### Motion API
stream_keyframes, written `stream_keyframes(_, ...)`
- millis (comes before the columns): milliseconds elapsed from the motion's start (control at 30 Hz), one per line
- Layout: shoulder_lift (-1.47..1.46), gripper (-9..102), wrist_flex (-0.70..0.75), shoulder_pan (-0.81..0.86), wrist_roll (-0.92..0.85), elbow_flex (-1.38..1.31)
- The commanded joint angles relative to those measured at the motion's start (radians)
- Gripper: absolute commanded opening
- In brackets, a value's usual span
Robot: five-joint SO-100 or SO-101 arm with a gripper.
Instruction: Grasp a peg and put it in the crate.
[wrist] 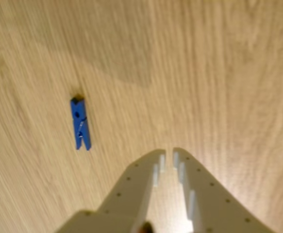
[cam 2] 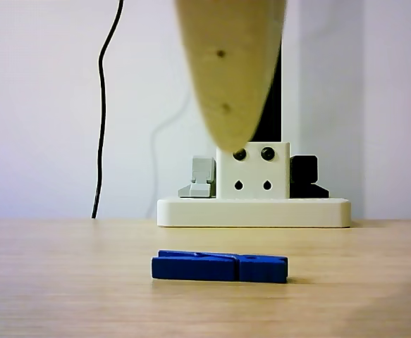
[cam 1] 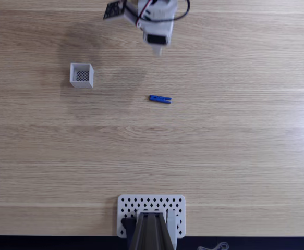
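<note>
Nothing is done yet: the peg (cam 1: 159,99) lies on the bench (cam 1: 235,146), right of the crate (cam 1: 82,75); the end effector (wrist: 168,154), pressed nearly together, holds nothing.

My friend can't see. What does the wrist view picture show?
A small blue clothespin lies flat on a wooden table, left of the robot's cream gripper. The jaws are nearly closed, hold nothing, and point up from the bottom edge.
</note>
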Motion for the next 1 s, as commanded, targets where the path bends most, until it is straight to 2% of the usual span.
stream_keyframes(0,-0.133,0,0.028,-0.023,-0.008,-0.29)
stream_keyframes(333,-0.486,1,0.023,-0.015,-0.005,-0.681)
stream_keyframes(467,-0.597,6,0.054,-0.017,-0.005,-0.787)
stream_keyframes(733,-0.667,18,0.097,-0.023,0.003,-0.836)
stream_keyframes(967,-0.733,20,0.092,-0.026,0.008,-0.839)
